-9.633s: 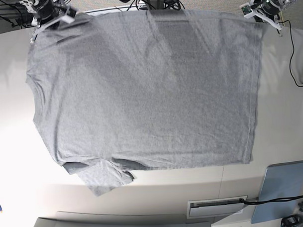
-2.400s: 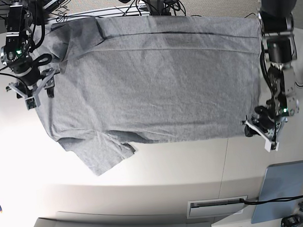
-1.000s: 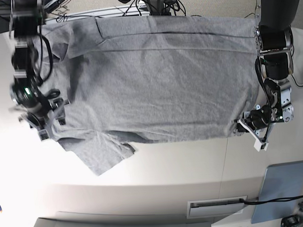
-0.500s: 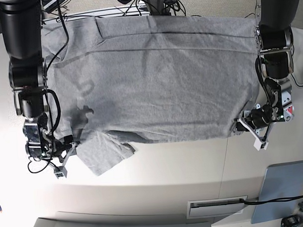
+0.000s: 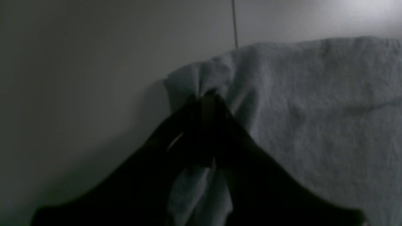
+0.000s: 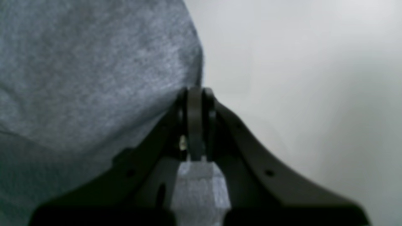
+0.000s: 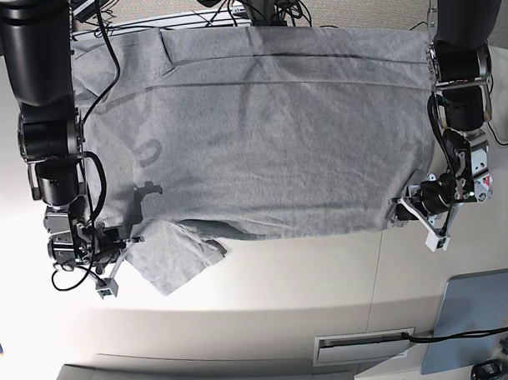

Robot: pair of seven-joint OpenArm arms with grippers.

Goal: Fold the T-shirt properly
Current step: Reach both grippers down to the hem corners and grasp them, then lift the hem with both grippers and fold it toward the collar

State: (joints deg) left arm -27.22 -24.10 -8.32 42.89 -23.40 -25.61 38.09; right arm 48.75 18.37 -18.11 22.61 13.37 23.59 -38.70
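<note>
The grey T-shirt (image 7: 260, 131) lies spread on the white table, plain side up, with a fold line near its far edge and one sleeve (image 7: 177, 259) sticking out at the near left. My left gripper (image 7: 402, 211) is at the shirt's near right corner. In the left wrist view it (image 5: 207, 94) is shut on bunched cloth (image 5: 314, 110). My right gripper (image 7: 129, 242) is at the near left, where the sleeve meets the body. In the right wrist view its tips (image 6: 194, 91) meet at the cloth's edge (image 6: 78, 62).
A light-blue flat panel (image 7: 475, 316) lies at the near right corner, beside a white slotted box (image 7: 364, 346). Cables (image 7: 256, 6) run behind the table's far edge and one (image 7: 493, 107) hangs at the right. A table seam (image 7: 376, 294) runs below the left gripper.
Both arms came from the shirt's far corners to its near edge, leaving the far edge folded over. In the last half second the right gripper nudged right onto the sleeve; the left stayed still.
</note>
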